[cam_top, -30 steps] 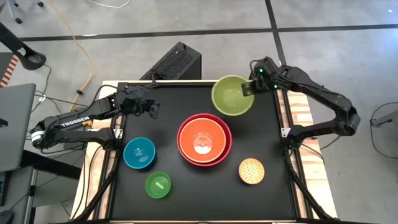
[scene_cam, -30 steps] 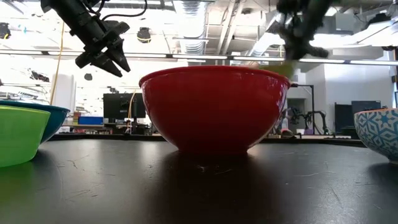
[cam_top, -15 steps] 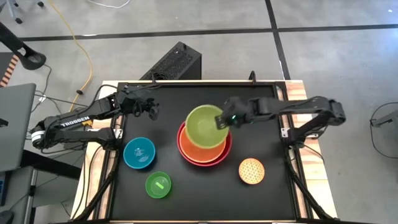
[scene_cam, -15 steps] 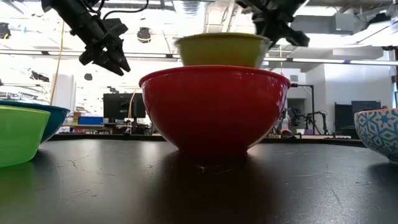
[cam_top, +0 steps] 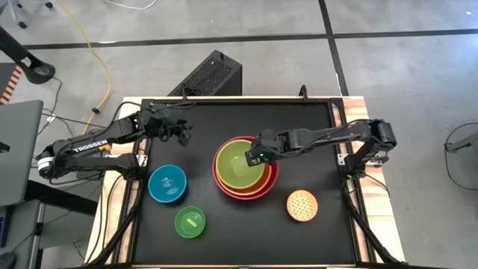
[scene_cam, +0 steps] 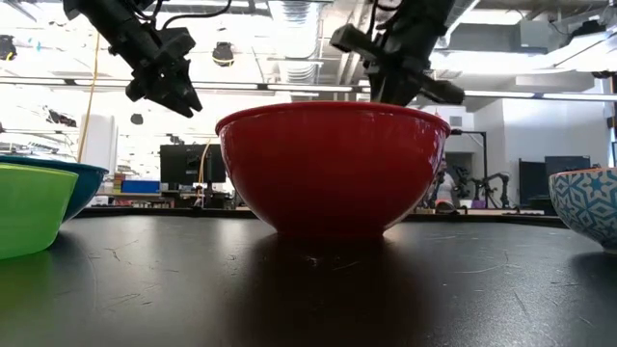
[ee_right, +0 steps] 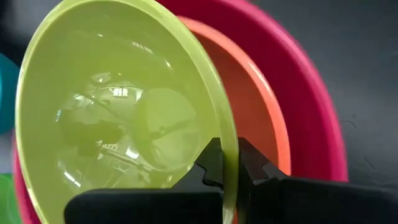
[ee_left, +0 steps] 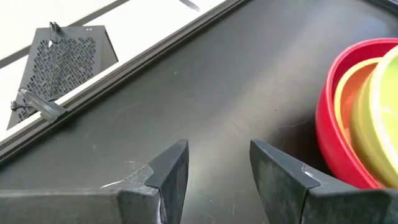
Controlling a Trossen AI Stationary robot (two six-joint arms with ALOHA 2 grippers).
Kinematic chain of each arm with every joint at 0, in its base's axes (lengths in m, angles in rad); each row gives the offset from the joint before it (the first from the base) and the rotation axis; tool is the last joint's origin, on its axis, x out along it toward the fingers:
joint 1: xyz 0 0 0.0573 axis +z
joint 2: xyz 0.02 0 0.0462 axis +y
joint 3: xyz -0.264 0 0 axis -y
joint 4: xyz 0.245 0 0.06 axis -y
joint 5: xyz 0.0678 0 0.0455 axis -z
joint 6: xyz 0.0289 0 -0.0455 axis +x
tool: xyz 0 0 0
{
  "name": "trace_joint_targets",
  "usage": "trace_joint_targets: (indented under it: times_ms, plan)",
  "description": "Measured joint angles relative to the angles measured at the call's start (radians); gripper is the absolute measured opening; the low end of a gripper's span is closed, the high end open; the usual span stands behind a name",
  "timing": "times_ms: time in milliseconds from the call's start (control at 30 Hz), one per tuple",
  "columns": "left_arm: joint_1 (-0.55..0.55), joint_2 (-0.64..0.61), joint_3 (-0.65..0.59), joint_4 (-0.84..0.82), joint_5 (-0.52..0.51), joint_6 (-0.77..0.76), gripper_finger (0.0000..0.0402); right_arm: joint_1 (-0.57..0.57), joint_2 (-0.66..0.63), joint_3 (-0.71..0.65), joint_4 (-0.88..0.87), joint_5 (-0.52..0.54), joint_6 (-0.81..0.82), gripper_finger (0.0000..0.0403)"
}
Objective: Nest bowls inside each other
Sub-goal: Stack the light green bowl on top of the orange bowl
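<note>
Right pincer [cam_top: 258, 152] clenched on the rim of the olive-green bowl [cam_top: 240, 163], which sits inside the orange bowl [ee_right: 260, 134] within the red bowl [scene_cam: 333, 166] at mid-tabletop — third nesting step, placement not yet complete. Next: release the rim and lift clear. Left pincer [cam_top: 181, 133] waits released, far left; blue bowl [cam_top: 167, 184] likely follows.

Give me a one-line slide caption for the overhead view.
Right gripper lowers the olive-green bowl into the orange bowl and red bowl.
</note>
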Motion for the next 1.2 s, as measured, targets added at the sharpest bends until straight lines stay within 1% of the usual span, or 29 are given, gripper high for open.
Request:
trace_joint_targets:
  times_ms: [200,433,500,633,833,933,1067,1200]
  plan:
    - [0.0,0.0,0.0,-0.008,0.004,-0.011,0.016,-0.008,0.046,0.0,-0.01,-0.038,-0.002,0.0014]
    - [0.0,0.0,0.0,-0.008,0.003,-0.034,0.016,-0.028,0.051,0.001,-0.01,-0.058,-0.04,0.002]
    - [0.0,0.0,0.0,-0.007,0.003,-0.044,0.016,-0.027,0.051,0.001,-0.015,-0.058,-0.054,0.0033]
    - [0.0,0.0,0.0,-0.007,0.003,-0.061,0.016,-0.031,0.051,0.001,-0.013,-0.076,-0.064,0.0074]
    - [0.0,0.0,0.0,-0.007,0.001,-0.086,0.016,-0.059,0.042,0.001,-0.016,-0.15,-0.15,0.014]
    - [0.0,0.0,0.0,-0.007,-0.004,-0.098,0.016,-0.077,0.034,0.021,-0.05,-0.188,-0.185,0.0168]
    - [0.0,0.0,0.0,0.007,-0.006,-0.107,0.016,-0.097,0.025,0.069,-0.117,-0.217,-0.226,0.0192]
    - [0.0,0.0,0.0,0.008,-0.006,-0.112,0.016,-0.106,0.023,0.131,-0.183,-0.218,-0.274,0.0199]
